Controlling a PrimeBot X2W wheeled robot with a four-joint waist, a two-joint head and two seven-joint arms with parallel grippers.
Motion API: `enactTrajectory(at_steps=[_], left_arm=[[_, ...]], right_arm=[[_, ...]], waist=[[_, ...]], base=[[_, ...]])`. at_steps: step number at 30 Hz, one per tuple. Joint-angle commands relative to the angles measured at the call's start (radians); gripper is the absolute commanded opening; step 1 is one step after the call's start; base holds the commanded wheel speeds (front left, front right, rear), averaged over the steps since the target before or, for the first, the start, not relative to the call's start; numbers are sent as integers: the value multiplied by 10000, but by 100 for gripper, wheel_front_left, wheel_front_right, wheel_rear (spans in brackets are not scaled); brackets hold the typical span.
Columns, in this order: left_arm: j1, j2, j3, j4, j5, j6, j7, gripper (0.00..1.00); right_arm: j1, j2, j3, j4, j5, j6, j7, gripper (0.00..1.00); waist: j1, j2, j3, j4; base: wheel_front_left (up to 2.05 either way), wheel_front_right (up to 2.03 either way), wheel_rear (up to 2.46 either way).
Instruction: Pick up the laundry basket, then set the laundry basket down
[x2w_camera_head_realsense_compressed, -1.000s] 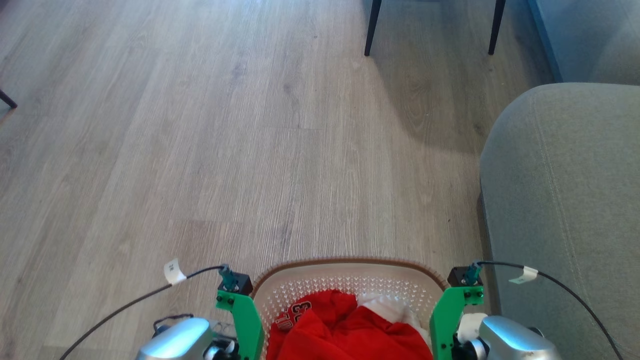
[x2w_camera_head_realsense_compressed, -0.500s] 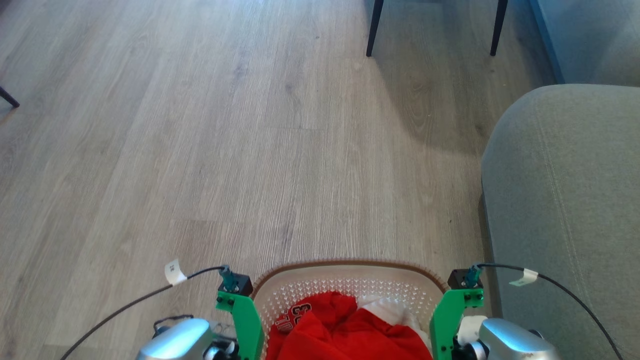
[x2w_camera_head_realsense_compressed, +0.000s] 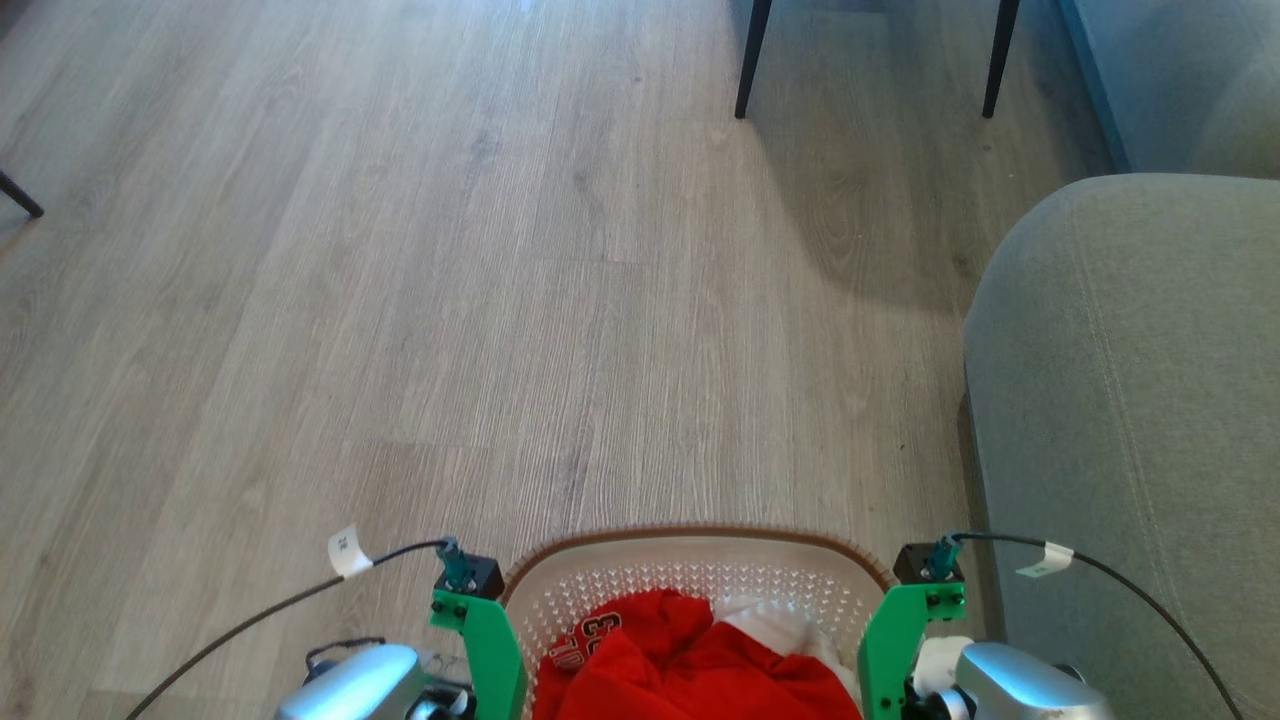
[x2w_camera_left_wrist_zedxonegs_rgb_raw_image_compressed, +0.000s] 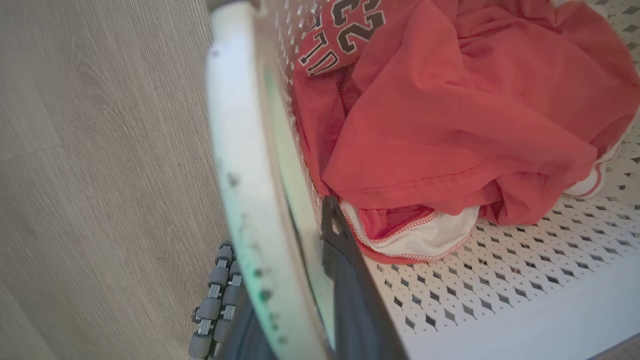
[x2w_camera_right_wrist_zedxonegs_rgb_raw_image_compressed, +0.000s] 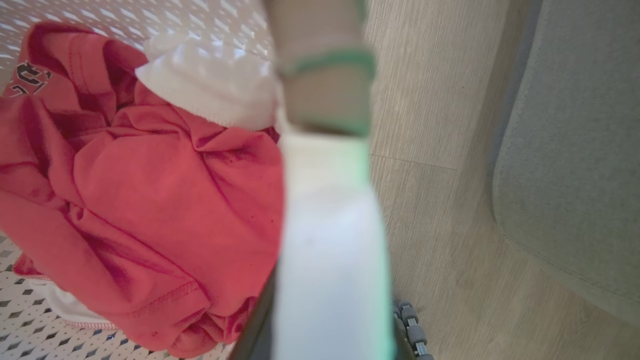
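Two grips — our left pincer (x2w_camera_left_wrist_zedxonegs_rgb_raw_image_compressed: 277, 227) and right pincer (x2w_camera_right_wrist_zedxonegs_rgb_raw_image_compressed: 332, 310) each clamp a side rim of the laundry basket (x2w_camera_head_realsense_compressed: 700, 575), which we carry slung crosswise between them.

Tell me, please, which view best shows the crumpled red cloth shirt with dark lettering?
The left wrist view: the red shirt is close, lettering and hem sharp. Right wrist view: lettering cropped. Head view: small, cut off.

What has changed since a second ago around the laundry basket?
The whole head view slid slightly down: the camera moved, not the things. The left gripper and the right gripper stay clamped on the laundry basket at its sides; the red and white clothes lie as before.
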Motion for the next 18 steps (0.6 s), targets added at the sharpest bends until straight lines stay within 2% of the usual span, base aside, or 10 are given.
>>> enactTrajectory(at_steps=[1, 18], left_arm=[[-460, -87, 59, -261, 100, -128, -73, 0], [-477, -66, 59, -269, 58, -129, -40, 0]], right_arm=[[-426, 267, 291, -318, -36, 167, -169, 0], [-502, 267, 615, -227, 300, 167, -200, 0]], waist=[[0, 0, -5, -3], [0, 0, -68, -15]], base=[[0, 0, 0], [0, 0, 0]])
